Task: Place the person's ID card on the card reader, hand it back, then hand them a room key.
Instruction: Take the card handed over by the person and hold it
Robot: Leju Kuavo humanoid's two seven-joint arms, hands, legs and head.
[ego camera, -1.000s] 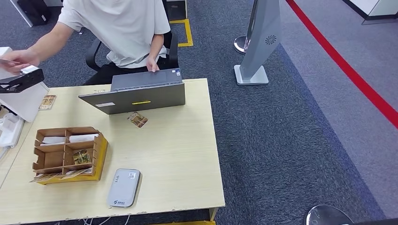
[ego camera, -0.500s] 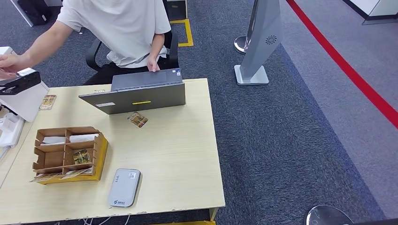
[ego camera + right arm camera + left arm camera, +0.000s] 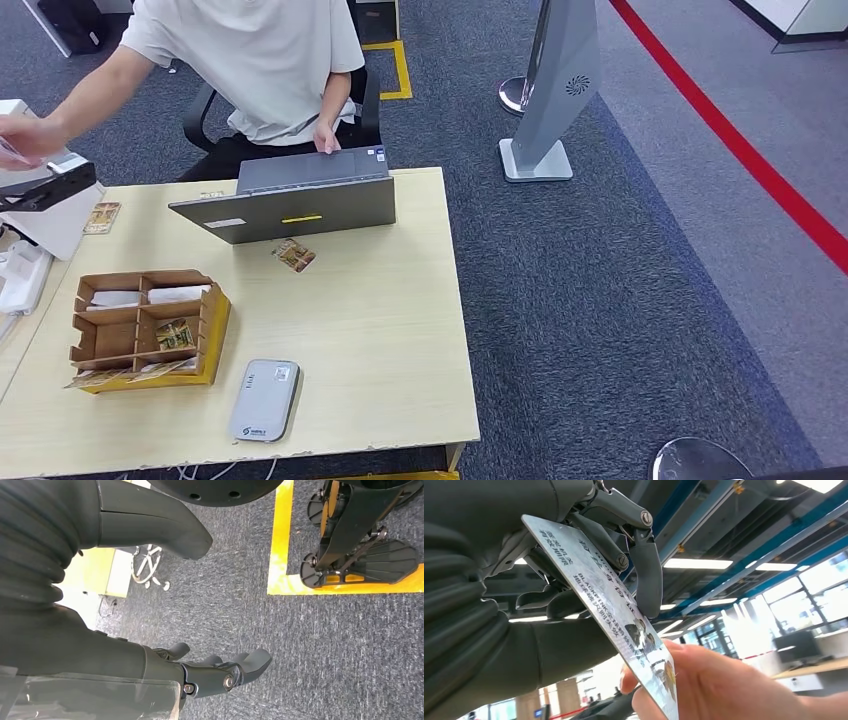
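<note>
In the head view a person's hand [image 3: 28, 140] reaches past the bench [image 3: 380, 330] corner, to the robot's black left hand [image 3: 48, 186] at the left edge. In the left wrist view the left hand [image 3: 574, 565] pinches the ID card [image 3: 609, 610] between thumb and fingers [image 3: 646, 575] while the person's fingers grip the card's far end. In the right wrist view the right hand [image 3: 200, 672] hangs over carpet, fingers loosely apart, holding nothing.

Head view: high, looking forward and down over the tabletop [image 3: 380, 330] and carpet. Left wrist view: close behind the left hand [image 3: 574, 565], facing up at ceiling lights — the person's hand [image 3: 719, 690] shows here and at the head view's left edge. Right wrist view: close behind the right hand [image 3: 220, 672], facing down at the floor.
</note>
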